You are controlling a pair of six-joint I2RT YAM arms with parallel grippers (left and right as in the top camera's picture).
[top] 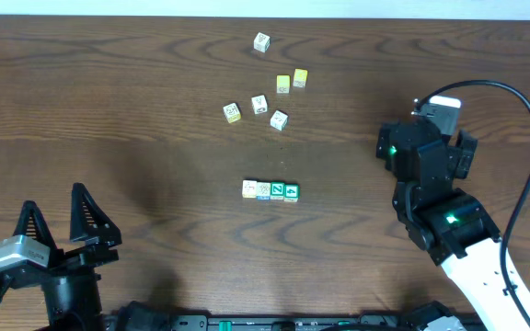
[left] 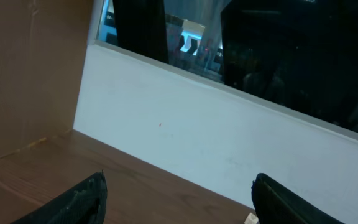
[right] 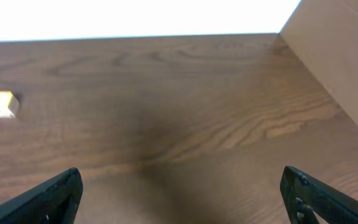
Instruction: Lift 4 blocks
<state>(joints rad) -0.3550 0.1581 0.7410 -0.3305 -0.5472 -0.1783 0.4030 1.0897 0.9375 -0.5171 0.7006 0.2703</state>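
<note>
The brown bench (top: 136,110) has four blocks (top: 270,191) side by side in a row. The left pincer (top: 55,202) is partly open and the right pincer (right: 179,190) is wide open, both holding nothing.

The four blocks (top: 270,190) sit touching in a row mid-counter (top: 109,110). Six loose cubes (top: 259,104) lie scattered behind that row. The left end effector (top: 53,198) is front-left of it, and the right end effector (right: 179,193) is to its right.
</note>
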